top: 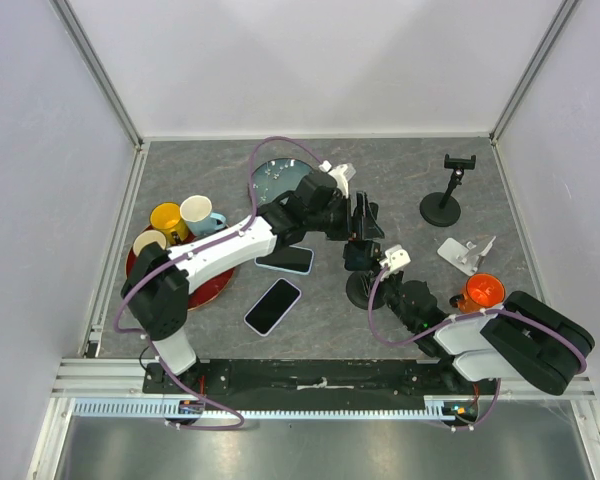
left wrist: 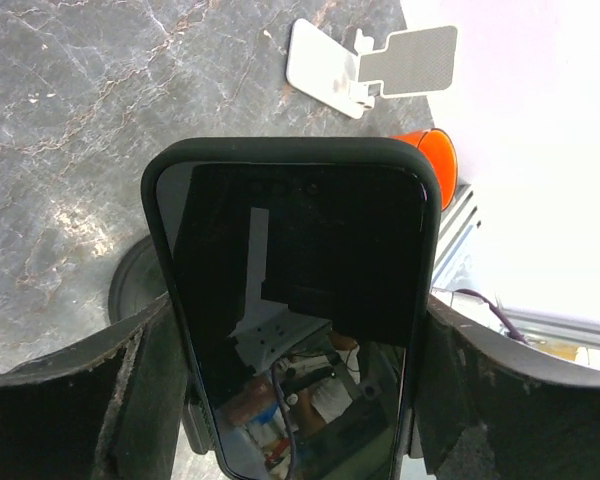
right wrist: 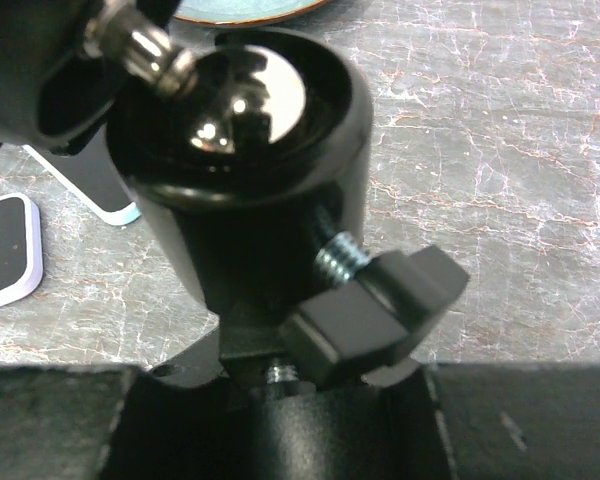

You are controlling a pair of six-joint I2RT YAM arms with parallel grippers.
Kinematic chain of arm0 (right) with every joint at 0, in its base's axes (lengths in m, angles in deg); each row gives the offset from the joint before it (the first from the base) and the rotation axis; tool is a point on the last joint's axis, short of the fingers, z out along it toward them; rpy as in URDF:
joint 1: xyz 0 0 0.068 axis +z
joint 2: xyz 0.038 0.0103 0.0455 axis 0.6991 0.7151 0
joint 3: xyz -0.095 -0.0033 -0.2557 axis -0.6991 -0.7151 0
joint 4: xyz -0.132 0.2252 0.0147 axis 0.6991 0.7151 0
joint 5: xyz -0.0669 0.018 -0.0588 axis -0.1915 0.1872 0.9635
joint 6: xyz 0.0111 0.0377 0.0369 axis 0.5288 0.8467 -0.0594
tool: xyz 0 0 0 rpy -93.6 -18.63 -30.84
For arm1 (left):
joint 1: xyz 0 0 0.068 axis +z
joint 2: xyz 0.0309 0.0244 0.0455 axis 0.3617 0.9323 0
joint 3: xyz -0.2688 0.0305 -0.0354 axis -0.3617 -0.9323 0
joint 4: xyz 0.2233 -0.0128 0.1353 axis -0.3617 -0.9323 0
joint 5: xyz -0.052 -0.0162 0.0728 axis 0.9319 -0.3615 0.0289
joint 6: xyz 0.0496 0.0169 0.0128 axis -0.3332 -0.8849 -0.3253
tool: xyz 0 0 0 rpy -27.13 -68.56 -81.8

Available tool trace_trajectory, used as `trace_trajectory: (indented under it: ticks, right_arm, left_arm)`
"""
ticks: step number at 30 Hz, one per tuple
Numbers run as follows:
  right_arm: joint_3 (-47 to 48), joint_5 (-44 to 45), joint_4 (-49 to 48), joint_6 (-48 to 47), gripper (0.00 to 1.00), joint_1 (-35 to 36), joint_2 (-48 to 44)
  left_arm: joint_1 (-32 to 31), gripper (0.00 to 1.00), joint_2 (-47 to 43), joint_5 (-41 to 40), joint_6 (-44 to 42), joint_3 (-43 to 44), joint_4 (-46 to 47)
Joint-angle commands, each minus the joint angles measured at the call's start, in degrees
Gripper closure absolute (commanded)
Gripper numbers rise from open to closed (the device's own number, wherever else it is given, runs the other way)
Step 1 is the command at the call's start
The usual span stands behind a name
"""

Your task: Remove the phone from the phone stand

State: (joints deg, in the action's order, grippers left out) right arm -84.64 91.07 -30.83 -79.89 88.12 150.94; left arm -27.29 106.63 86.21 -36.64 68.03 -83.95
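Pinching the phone [left wrist: 295,230] by its long edges, the left gripper [left wrist: 295,345] has its fingers [left wrist: 130,400] pressed on either side of the black case. That's mid-table, with the orange cup [left wrist: 435,155] off to the right and nearer. The phone looks seated on top of the phone stand [right wrist: 250,150], so I'd call it grasp made, lift not yet done. Down low, the right gripper [right wrist: 280,425] straddles the stem beneath the ball joint. Its fingers flank the stem, but whether they press on it I cannot tell. The next move, I'd say, is a straight pull up and out of the clamp with a firm grip. The base needs bracing so it doesn't tip or drag toward the spare phone [top: 272,306] lying flat to the left.
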Motion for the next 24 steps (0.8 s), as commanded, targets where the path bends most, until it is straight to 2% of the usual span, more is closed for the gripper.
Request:
trace_trajectory:
  ticks: [1,2,4,5,7,8,10,11,24]
  right_arm:
    - [0.16,-0.88,-0.43,2.18,1.00,0.70,-0.62]
    - [-0.02,-0.53,-0.43,2.26,1.00,0.70,-0.54]
    - [-0.11,-0.44,-0.52,2.44,1.00,0.62,-0.62]
    - [-0.11,-0.01,-0.61,2.62,1.00,0.70,-0.54]
    - [-0.37,0.17,-0.96,2.79,1.00,0.62,-0.54]
    - [-0.37,0.35,-0.96,2.97,1.00,0.62,-0.54]
    - [-0.55,0.96,-1.05,3.49,1.00,0.62,-0.53]
    - [-0.55,1.05,-1.05,3.50,1.00,0.62,-0.45]
    - [-0.46,1.58,-0.52,4.37,1.00,0.62,0.17]
  left_arm:
    - [-0.38,0.32,-3.48,2.29,4.77,-1.94,6.32]
    - [-0.12,0.43,-4.01,2.03,4.95,-2.20,6.76]
    - [0.06,0.57,-4.98,1.24,5.66,-3.26,7.73]
    - [0.32,0.68,-5.94,1.06,5.92,-3.70,8.08]
    - [0.94,0.78,-7.00,0.97,7.06,-5.45,9.31]
    - [1.46,0.88,-8.48,0.97,7.59,-6.24,10.71]
    - [2.17,0.96,-9.90,1.32,9.17,-8.70,12.99]
    - [2.78,0.98,-10.69,1.41,9.61,-9.41,14.74]
    - [9.81,0.98,-18.78,7.82,19.89,-23.55,33.99]
